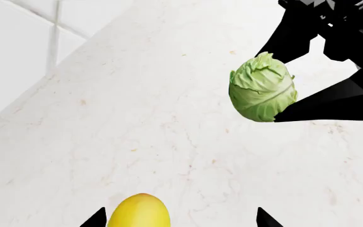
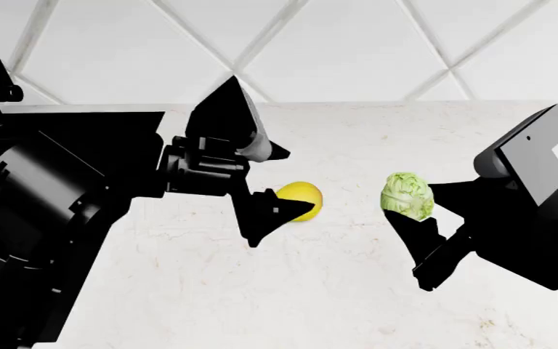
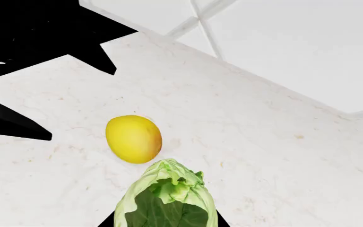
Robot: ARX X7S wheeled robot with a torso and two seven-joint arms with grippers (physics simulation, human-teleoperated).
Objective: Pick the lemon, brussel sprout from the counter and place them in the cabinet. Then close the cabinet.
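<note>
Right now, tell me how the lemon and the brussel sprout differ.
The lemon is smooth and bright yellow; the brussel sprout is pale green, leafy and veined. The lemon sits by the left hand, whose fingers are spread; the sprout is held up in the right hand. Both are small and rounded, but only the lemon is on the white counter.

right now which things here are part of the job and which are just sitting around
Part of the job:
- lemon, on the counter, between the open left pincer fingers
- brussel sprout, held up in the right pincer
- cabinet: not in view

Just there:
- tiled wall behind the counter; nothing else loose shows
</note>
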